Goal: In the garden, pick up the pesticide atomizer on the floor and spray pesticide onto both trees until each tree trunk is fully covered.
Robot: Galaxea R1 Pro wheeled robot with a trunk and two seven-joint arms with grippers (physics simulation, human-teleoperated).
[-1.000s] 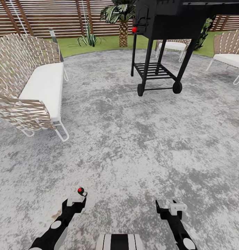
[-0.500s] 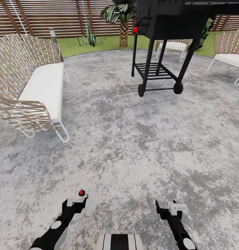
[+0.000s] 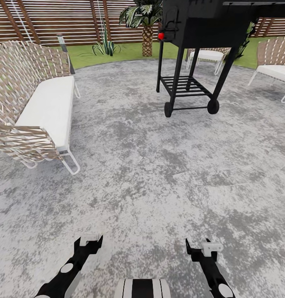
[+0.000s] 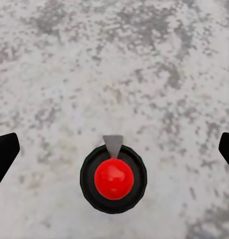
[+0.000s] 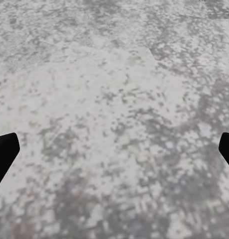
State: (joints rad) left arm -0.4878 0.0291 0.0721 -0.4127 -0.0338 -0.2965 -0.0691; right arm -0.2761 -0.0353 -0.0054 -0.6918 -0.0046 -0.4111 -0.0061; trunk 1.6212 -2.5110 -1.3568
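Left pincer (image 4: 114, 149) spread apart above pesticide atomizer (image 4: 113, 178) (red cap up) standing on floor (image 3: 159, 165); right pincer (image 5: 114, 149) likewise apart over bare paving

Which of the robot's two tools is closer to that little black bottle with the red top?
The left. The bottle stands on the paving right below the left tool, between its spread fingers. The right tool hangs over bare paving off to the side.
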